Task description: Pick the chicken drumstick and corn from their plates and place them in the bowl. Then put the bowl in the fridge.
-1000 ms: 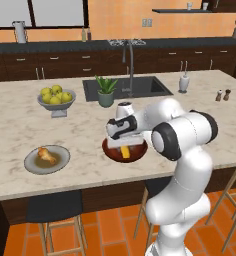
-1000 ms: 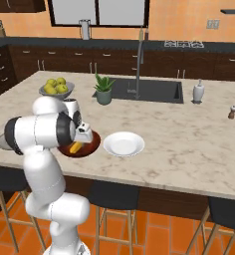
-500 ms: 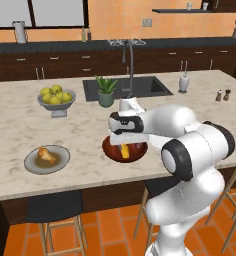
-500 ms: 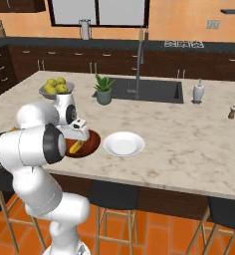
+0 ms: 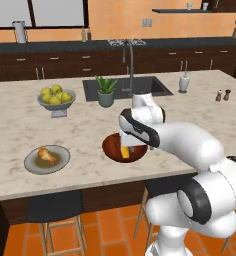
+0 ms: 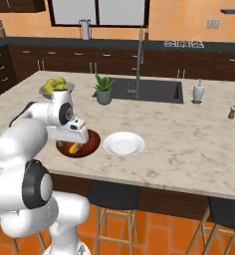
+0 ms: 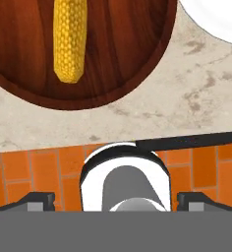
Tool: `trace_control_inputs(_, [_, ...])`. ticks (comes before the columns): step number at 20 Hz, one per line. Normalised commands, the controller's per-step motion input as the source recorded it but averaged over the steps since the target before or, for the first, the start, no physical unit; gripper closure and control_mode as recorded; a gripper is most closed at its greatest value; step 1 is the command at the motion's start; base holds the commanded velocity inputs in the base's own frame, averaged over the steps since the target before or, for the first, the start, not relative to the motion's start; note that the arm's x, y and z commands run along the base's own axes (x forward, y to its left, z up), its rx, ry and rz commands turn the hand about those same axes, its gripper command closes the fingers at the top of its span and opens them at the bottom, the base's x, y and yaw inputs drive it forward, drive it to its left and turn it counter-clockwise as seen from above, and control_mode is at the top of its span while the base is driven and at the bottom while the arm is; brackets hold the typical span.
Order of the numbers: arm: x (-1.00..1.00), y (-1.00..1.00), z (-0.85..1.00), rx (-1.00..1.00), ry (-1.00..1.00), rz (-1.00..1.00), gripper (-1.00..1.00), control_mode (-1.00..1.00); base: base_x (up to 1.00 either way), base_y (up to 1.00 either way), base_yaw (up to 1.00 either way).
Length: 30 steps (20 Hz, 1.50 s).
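We see the corn (image 7: 69, 39) lying in the wooden bowl (image 7: 132, 54) at the frame's top; the gripper (image 7: 116, 199) fingers are spread wide, empty.

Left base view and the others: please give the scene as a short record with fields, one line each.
corn: yellow cob lying in the dark reddish-brown wooden bowl
drumstick: golden-brown piece on the grey round plate
white plate: glossy white round plate, nothing on it, beside the bowl
hand: white hand open over the bowl, holding nothing
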Motion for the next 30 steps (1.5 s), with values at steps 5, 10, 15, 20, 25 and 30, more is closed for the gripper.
trace_control_inputs(5, [-0.77,-0.64,0.5,0.0,0.0,0.0,-1.0,-1.0,0.0,0.0,0.0])
trace_control_inputs(10, [-0.78,-0.37,0.5,0.0,0.0,0.0,-1.0,-1.0,0.0,0.0,0.0])
trace_control_inputs(15, [-0.52,-0.19,0.23,0.0,0.0,0.0,-1.0,1.0,-0.05,0.02,0.0])
trace_control_inputs(20, [0.0,0.0,0.0,0.0,0.0,0.0,-1.0,1.0,-0.28,0.86,0.0])
trace_control_inputs(25, [0.0,0.0,0.0,0.0,0.0,0.0,-1.0,1.0,0.0,1.0,0.0])
trace_control_inputs(30, [0.0,0.0,0.0,0.0,0.0,0.0,-1.0,1.0,0.07,0.88,0.0])
